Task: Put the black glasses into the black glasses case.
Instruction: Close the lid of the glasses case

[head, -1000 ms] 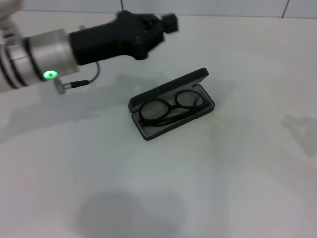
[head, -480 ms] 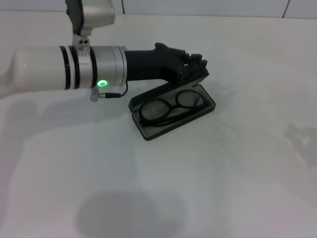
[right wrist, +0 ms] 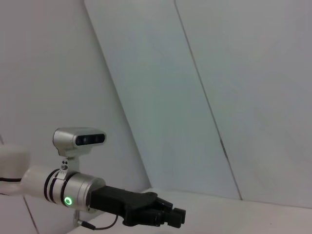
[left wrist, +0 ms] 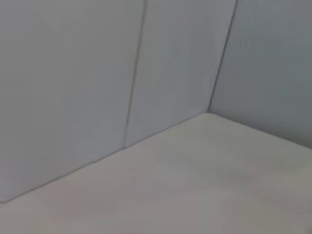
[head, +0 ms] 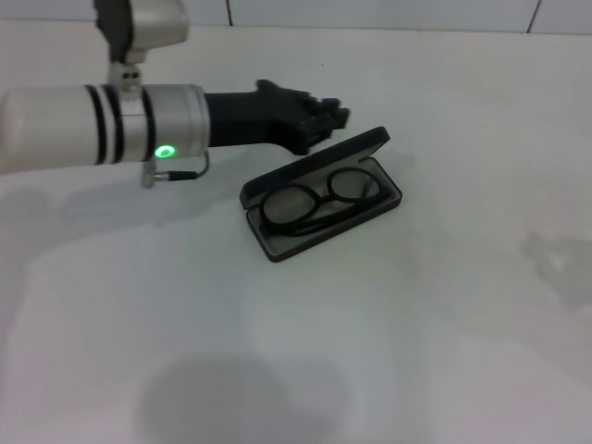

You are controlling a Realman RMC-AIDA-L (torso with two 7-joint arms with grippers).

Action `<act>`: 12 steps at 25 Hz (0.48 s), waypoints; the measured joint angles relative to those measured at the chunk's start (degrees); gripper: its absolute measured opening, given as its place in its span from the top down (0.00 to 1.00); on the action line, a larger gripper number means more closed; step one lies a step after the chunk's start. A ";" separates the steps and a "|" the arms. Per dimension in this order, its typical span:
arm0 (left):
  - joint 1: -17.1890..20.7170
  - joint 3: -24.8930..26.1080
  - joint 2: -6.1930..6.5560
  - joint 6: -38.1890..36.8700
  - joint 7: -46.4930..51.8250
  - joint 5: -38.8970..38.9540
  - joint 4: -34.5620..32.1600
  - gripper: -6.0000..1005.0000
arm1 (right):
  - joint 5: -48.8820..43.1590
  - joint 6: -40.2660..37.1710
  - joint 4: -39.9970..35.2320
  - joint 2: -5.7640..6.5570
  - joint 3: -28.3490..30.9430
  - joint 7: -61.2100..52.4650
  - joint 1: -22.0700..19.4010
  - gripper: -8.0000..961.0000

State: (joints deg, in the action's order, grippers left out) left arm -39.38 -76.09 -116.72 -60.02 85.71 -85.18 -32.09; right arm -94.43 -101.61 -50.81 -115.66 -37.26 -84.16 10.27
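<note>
The black glasses case (head: 280, 248) lies open in the middle of the white table, its lid (head: 314, 165) tilted up on the far side. Folded inside the tray lie the black glasses (head: 320, 198), with both lenses showing. My left gripper (head: 335, 117) reaches in from the left and hovers just behind and above the lid's far edge, apart from it, fingers shut and holding nothing. The right wrist view shows that same left gripper (right wrist: 175, 217) from the side. My right gripper is out of view.
A white table (head: 425, 333) spreads around the case, with a tiled wall at the back. The left wrist view shows only the table surface (left wrist: 204, 185) meeting the wall panels. The left forearm (head: 102, 125) crosses the far left of the table.
The left gripper swung down to the back of the lid, then drew back a little to the left. The case and glasses have not moved and the lid stays up.
</note>
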 joint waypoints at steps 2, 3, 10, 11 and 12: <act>0.38 0.35 0.43 -0.19 0.89 -1.27 -0.15 0.82 | -0.16 -0.05 0.28 0.00 -0.02 0.00 0.57 0.86; 0.46 0.34 0.51 -0.34 1.24 -1.93 -0.18 0.82 | -0.21 -0.07 0.36 0.00 -0.02 0.00 0.75 0.86; 1.70 0.38 0.56 -0.55 1.51 -2.81 -0.66 0.82 | -0.31 0.37 0.41 0.00 0.02 -0.04 1.42 0.86; 1.79 0.38 0.52 -0.55 1.51 -2.79 -0.82 0.82 | -0.33 0.51 0.42 0.00 0.02 -0.04 1.48 0.86; 1.81 0.39 0.50 -0.56 1.51 -2.79 -0.88 0.82 | -0.35 0.66 0.42 -0.01 0.03 -0.04 1.58 0.86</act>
State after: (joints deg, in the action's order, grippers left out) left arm -37.58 -75.70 -116.21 -60.57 87.22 -87.97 -32.97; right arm -94.78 -100.95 -50.38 -115.66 -37.23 -84.20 11.85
